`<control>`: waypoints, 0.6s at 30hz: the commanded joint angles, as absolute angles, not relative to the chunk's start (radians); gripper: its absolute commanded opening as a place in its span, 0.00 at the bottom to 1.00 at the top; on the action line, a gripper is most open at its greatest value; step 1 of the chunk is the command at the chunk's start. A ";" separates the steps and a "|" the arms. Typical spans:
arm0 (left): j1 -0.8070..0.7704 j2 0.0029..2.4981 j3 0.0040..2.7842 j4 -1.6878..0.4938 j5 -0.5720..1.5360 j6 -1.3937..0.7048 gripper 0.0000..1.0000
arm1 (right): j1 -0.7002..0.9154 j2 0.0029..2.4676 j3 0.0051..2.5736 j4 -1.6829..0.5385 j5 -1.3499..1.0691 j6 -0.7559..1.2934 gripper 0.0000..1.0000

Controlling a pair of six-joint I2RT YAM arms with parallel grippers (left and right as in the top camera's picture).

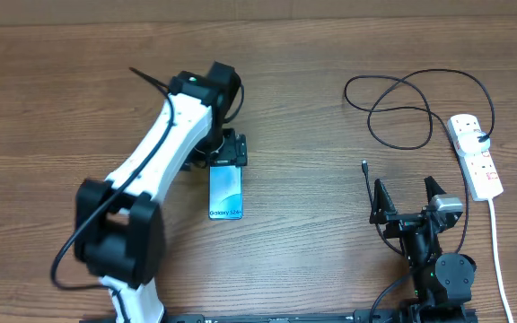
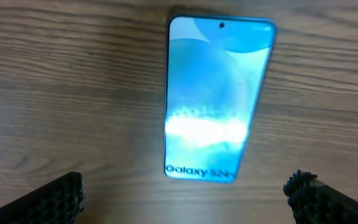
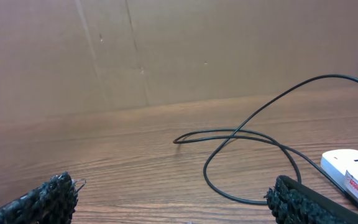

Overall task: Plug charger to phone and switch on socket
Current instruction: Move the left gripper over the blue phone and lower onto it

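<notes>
Hovering over the phone point(image 1: 225, 191), left gripper point(image 1: 230, 154) has jaws spread wide, holding nothing. Right gripper point(image 1: 407, 199), well right of the phone, gapes empty beside the charger point(image 1: 365, 170) tip; socket point(image 1: 476, 154) farther right. Early approach, I'd say: connector needs pinching next.

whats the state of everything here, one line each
slim blue-screened smartphone: flat, screen up, nothing plugged in
thin black charger cable: looped, tip lying free
white power strip: white plug inserted, on or off unclear
left gripper: open over phone
right gripper: open, empty
</notes>
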State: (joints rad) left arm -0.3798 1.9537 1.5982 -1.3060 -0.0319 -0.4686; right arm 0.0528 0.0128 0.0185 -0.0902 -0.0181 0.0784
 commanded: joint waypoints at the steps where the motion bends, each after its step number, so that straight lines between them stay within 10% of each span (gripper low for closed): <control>1: -0.405 2.019 1.618 -1.303 -0.055 -0.456 1.00 | 0.051 0.003 0.008 -0.084 -0.009 0.077 1.00; 18: -0.442 2.106 1.583 -1.206 -0.056 -0.450 0.99 | 0.051 0.003 0.008 -0.084 -0.009 0.077 1.00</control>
State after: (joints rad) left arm -0.4171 2.0949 1.5974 -1.2236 -0.0422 -0.4644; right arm 0.0528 0.0128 0.0185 -0.0902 -0.0181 0.0784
